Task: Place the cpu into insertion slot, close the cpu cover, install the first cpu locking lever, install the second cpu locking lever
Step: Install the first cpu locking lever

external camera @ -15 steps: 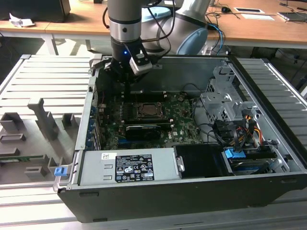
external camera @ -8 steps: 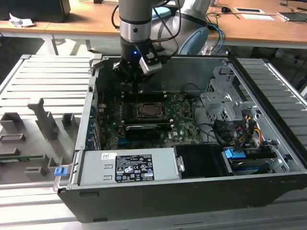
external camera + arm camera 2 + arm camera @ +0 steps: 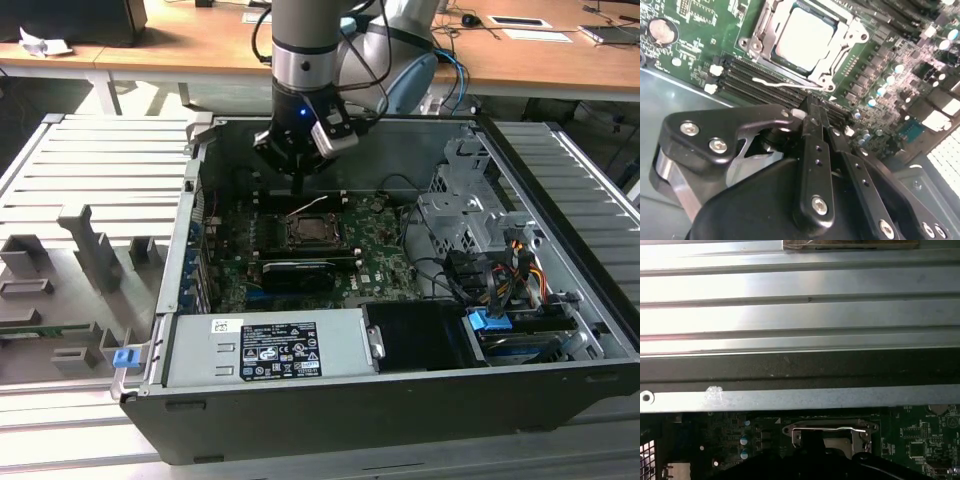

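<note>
Exterior view first: the gripper (image 3: 300,193) hangs inside the open computer case (image 3: 560,300), its fingers pointing down at the far edge of the green motherboard (image 3: 385,250), just beyond the insertion slot (image 3: 305,232); the slot sits mid-board, nearer the exterior view's left, with a long black card (image 3: 298,272) lying on its near side; a thin pale lever (image 3: 308,207) slants up between the slot and the fingertips. Second wrist view shows the cpu (image 3: 805,37) already seated in the insertion slot (image 3: 759,46), its silvery top facing up; the cpu cover (image 3: 850,42) lies flat around it as a metal frame; a thin locking lever (image 3: 785,84) runs along the socket's edge beside the black memory slots (image 3: 747,80), close to the fingertips (image 3: 812,117); the fingers are drawn together to a narrow tip with nothing between them; whether they touch the lever cannot be told. First wrist view shows the socket (image 3: 830,435) beyond the plain dark case wall (image 3: 800,315).
</note>
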`<state>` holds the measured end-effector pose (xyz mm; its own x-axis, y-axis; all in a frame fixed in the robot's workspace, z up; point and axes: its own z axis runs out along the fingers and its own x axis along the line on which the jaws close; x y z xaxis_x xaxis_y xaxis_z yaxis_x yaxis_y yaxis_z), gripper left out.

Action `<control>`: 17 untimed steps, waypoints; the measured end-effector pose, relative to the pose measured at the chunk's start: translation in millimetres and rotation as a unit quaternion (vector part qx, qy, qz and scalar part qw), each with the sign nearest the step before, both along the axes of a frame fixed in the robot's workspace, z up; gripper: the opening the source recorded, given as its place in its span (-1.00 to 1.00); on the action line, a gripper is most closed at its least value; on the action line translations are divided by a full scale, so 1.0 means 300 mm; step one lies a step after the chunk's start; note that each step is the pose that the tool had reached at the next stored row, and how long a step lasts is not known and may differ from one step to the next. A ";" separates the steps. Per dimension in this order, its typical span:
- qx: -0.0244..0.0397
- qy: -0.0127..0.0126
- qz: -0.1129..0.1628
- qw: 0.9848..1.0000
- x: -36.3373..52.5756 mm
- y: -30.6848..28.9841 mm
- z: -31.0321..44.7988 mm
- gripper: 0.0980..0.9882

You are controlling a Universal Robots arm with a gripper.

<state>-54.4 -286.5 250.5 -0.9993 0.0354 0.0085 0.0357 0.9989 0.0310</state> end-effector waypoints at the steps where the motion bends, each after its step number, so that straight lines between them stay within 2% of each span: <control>1: 0.005 0.000 0.000 1.000 0.000 0.000 -0.001 -0.98; 4: 0.033 0.000 0.000 0.999 0.000 0.000 -0.002 -0.98; 5: 0.037 0.000 0.000 0.999 0.000 0.000 -0.004 -0.98; 10: 0.036 0.000 0.002 0.999 0.004 0.000 -0.020 -0.98; 14: 0.035 0.000 0.013 0.999 0.017 0.000 -0.045 -0.98; 17: 0.035 0.000 0.013 0.999 0.032 0.000 -0.052 -0.98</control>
<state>-44.9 -286.6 234.9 -0.9999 0.0088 0.0107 0.0098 0.9948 0.1011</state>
